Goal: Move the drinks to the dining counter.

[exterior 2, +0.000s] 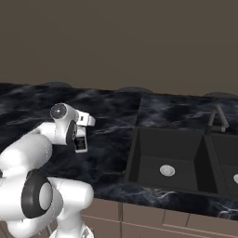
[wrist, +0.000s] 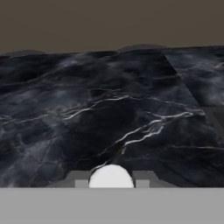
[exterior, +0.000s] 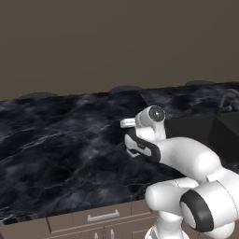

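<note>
The dining counter [exterior: 56, 149] [exterior 2: 111, 130] [wrist: 109, 113] is a wide black marble top with white veins, backed by a plain brown wall. My gripper [wrist: 111, 177] hovers over it and points across it toward the wall. A rounded white top, one of the drinks [wrist: 111, 175], sits between the two grey finger tips [wrist: 78, 180], and the gripper is shut on it. The rest of this white bottle is hidden below the hand view's edge. In both base views my wrist [exterior: 151, 116] [exterior 2: 62, 114] hangs above the counter's middle, left of the sink.
A recessed dark double sink [exterior 2: 167, 158] [exterior: 205, 130] with a grey faucet [exterior 2: 217, 116] [exterior: 226, 100] lies to the right of the arm. Brown drawer fronts [exterior: 102, 217] run below the counter's near edge. Dark stool tops [exterior: 126, 88] show beyond the far edge.
</note>
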You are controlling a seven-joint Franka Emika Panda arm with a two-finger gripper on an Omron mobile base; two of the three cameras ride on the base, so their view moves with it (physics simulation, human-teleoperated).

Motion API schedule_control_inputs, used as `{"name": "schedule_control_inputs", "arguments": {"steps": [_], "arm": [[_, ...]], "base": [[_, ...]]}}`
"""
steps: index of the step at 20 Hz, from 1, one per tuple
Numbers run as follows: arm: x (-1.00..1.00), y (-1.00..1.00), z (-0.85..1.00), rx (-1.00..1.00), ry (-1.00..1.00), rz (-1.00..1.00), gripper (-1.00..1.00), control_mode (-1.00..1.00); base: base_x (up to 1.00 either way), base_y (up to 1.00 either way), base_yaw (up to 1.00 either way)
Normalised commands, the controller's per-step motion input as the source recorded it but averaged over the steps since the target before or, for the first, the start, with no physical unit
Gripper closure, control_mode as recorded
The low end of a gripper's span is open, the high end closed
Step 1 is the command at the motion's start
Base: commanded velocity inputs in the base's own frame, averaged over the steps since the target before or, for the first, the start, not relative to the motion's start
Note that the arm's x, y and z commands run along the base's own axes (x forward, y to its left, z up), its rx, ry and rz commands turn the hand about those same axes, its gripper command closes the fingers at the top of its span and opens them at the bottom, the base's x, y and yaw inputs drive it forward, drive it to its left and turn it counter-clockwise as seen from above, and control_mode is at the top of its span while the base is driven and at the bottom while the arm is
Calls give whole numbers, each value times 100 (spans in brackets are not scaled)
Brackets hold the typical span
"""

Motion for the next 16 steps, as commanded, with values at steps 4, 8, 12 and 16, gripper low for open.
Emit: {"name": "schedule_control_inputs", "arguments": {"steps": [4,8,12,16], "arm": [[11,0,-33,0,0,0,100,-100],[7,0,-33,0,0,0,100,-100],[9,3,-32,0,0,0,100,-100],[6,3,-31,0,0,0,100,-100]], "base": [[0,0,0],[0,0,0],[0,0,0],[0,0,0]]}}
